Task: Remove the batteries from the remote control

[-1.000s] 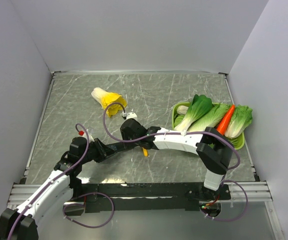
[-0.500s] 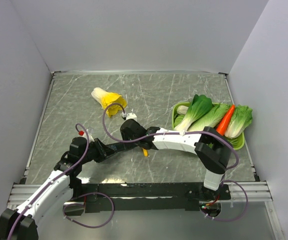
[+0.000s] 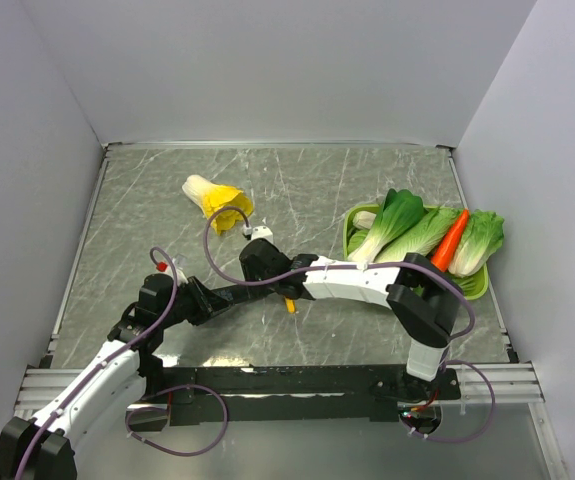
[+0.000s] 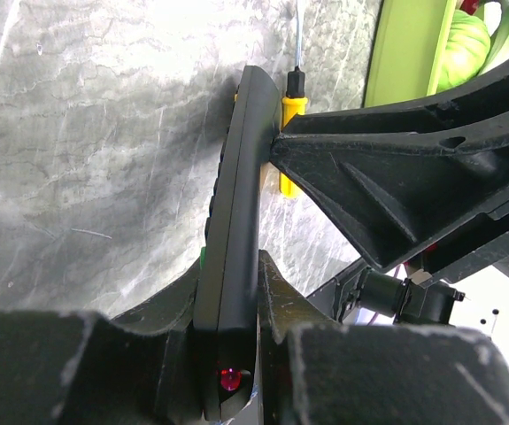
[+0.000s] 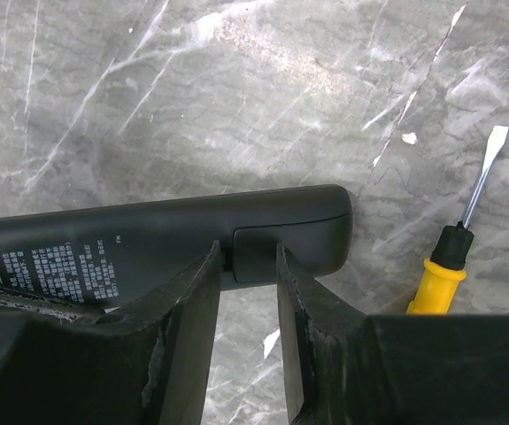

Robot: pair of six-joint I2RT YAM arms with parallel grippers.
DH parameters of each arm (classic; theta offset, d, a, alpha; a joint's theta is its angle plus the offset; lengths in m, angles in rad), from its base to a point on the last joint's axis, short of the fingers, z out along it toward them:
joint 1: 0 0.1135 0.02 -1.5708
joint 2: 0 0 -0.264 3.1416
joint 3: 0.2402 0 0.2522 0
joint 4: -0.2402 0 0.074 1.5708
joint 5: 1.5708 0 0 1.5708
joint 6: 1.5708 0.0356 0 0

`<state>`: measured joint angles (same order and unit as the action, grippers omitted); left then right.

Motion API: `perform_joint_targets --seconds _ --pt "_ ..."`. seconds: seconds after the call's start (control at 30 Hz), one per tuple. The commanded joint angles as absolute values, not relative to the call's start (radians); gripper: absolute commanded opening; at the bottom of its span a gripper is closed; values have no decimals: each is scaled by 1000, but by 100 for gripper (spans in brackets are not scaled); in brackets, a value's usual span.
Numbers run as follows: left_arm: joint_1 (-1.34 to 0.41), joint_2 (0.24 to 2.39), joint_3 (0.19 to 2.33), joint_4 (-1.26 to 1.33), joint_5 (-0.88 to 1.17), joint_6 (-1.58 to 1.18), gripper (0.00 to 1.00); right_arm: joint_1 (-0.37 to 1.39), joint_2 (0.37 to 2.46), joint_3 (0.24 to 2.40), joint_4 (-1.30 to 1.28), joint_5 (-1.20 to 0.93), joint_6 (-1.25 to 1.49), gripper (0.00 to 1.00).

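Observation:
The remote control is a slim black bar, held on edge above the table by my left gripper, which is shut on its end. In the right wrist view the remote's back faces the camera, with the battery cover at its right end. My right gripper is slightly open, its fingertips touching the remote's back at the cover's seam. In the top view the left gripper and right gripper meet at mid-table. The batteries are hidden.
A yellow-handled screwdriver lies on the table just right of the remote; it also shows in the top view. A yellow-white cabbage lies further back. A green tray with leafy greens and a carrot sits at the right.
The right arm has edged very slightly downward. The left arm and the remote have not visibly moved.

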<state>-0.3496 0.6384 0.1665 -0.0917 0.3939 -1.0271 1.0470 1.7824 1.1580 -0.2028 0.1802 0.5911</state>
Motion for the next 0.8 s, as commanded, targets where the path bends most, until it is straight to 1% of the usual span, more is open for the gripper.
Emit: perform_joint_targets --seconds 0.0,0.2,0.3,0.77 --pt "-353 635 176 -124 370 -1025 1 1058 1835 1186 -262 262 589 36" --pt "-353 632 179 -129 367 -1028 1 1104 1882 1279 -382 385 561 34" --pt "-354 630 179 -132 367 -1029 1 1115 1905 1322 -445 408 557 33" --pt "-353 624 183 -146 350 -1034 1 1137 1917 1351 -506 529 543 31"
